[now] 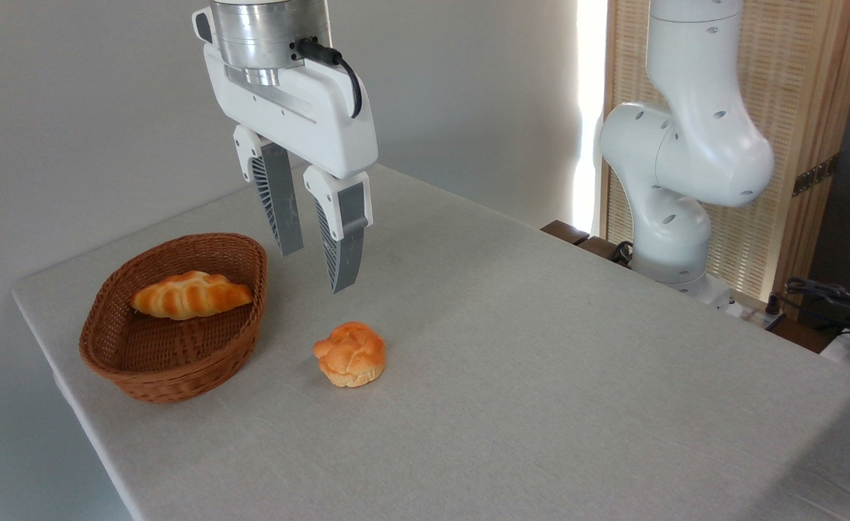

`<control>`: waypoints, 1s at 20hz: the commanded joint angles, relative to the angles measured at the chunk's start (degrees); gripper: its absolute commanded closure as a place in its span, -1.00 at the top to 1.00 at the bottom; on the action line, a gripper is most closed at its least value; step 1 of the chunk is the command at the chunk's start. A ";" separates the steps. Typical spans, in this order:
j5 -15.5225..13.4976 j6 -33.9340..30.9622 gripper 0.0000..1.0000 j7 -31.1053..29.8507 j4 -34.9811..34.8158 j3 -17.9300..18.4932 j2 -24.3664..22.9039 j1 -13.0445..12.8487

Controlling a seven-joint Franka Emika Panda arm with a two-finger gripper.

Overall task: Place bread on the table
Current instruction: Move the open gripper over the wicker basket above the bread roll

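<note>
Loaf in the basket, jaws empty above the tabletop.

From the fixed camera, the bread [191,294], a long braided loaf, lies inside the wicker basket [142,369] near the left corner of the tabletop [540,376], leaning against the basket's far wall. The gripper [316,269] hangs in the air just right of the basket, its jaws spread apart and holding nothing. A small round knotted bun [351,354] sits on the cloth below the jaws, close to the basket but not touching it. The robot arm's base [674,217] stands at the tabletop's right far edge.
</note>
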 commanded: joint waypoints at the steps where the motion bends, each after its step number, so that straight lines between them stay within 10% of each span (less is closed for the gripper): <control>1: -1.26 -3.22 1.00 0.27 1.59 0.47 0.33 0.04; 12: -3.55 -2.27 1.00 -0.78 1.59 -0.32 0.77 -0.04; 20: -3.64 11.08 1.00 -7.98 1.24 -12.00 4.37 -0.75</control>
